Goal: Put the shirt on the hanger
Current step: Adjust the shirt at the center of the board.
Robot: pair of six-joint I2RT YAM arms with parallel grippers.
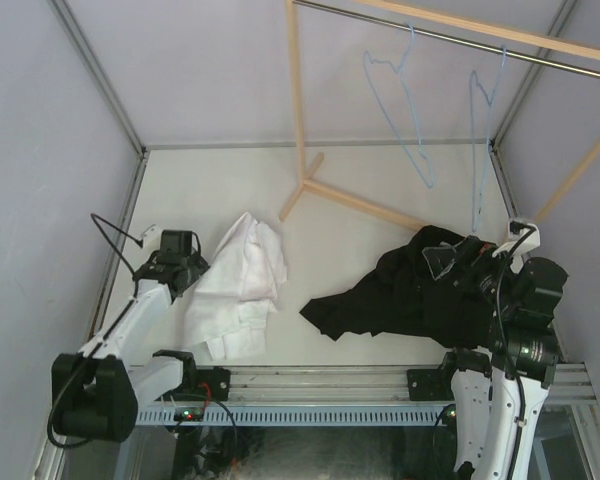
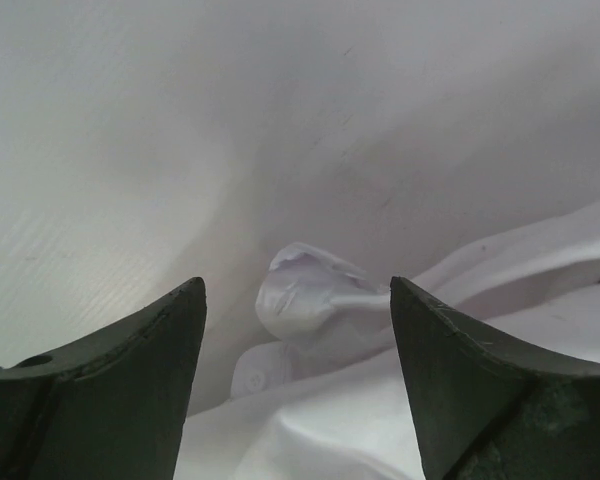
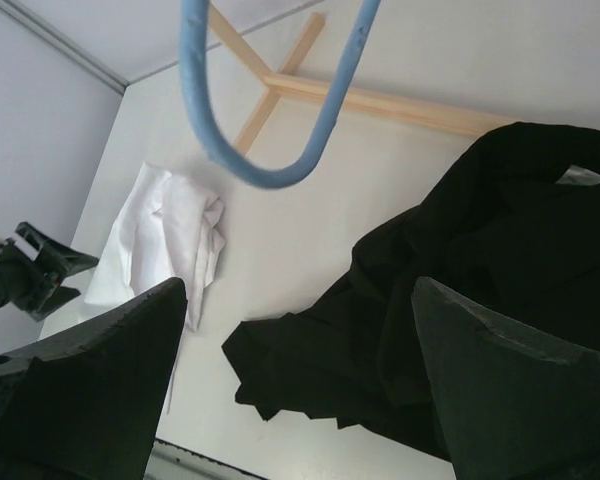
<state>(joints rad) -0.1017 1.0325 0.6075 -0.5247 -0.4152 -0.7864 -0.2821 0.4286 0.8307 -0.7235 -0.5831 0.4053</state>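
The white shirt [image 1: 238, 285] lies crumpled on the bench [image 1: 210, 180], left of centre. The left tool [image 2: 298, 300] stands wide around a fold at its edge, apparently lined up to pinch it. The right tool [image 3: 295, 300], wide and empty, hovers by the black garment [image 1: 410, 290], facing a blue hanger [image 3: 270, 180].

- Shirt [image 1: 238, 285]: plain white, no print or pattern.
- Garment [image 1: 410, 290]: solid black, with a pale label [image 1: 438, 258] at the neck.
- Hanger [image 3: 192, 60]: light blue.
- Rack [image 1: 365, 205]: pale natural wood, with a grey metal rail [image 1: 450, 40].
- Table [image 1: 360, 170]: cream-white, unpatterned.
- Walls [image 1: 40, 120]: pale grey-lilac.
- Arms [image 1: 145, 305]: white shells, black joints.
- Left gripper [image 2: 298, 288] and right gripper [image 3: 300, 290]: black fingers.
- Strip [image 1: 310, 414] at the near edge: blue.
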